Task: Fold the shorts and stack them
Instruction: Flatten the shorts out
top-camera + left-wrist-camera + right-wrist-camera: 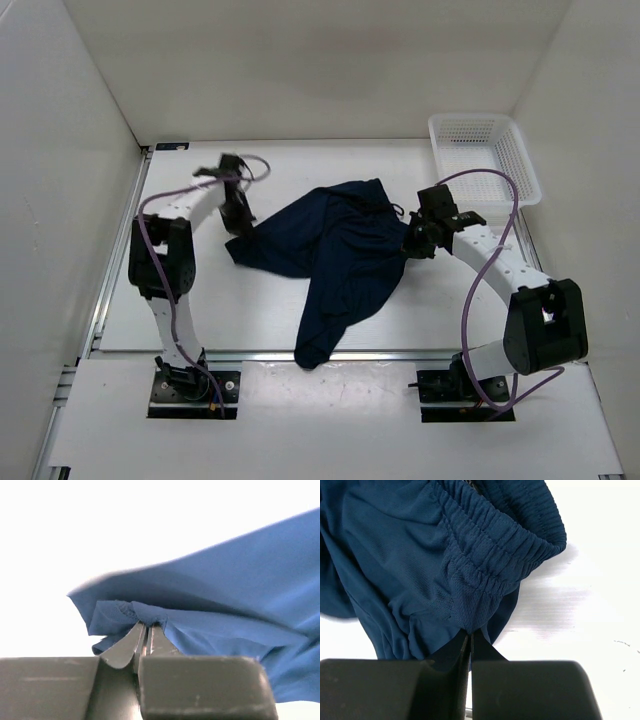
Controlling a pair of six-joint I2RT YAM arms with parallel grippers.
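The shorts [340, 250] lie crumpled on the tabletop [200, 320], one leg trailing toward the near edge. The left tool [145, 627] is clamped on a hem corner and the right tool [470, 634] on fabric below the waistband. The cloth looks soft, light and limp, so edges likely hold best.

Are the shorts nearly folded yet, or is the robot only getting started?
Only getting started. Done: the left tool is shut on one edge of the shorts, and the right tool is shut on them just below the waistband. In hand: the shorts stretch crumpled between the two tools, one leg trailing toward the near edge of the table. Left: flattening, folding and stacking, none of which shows yet.
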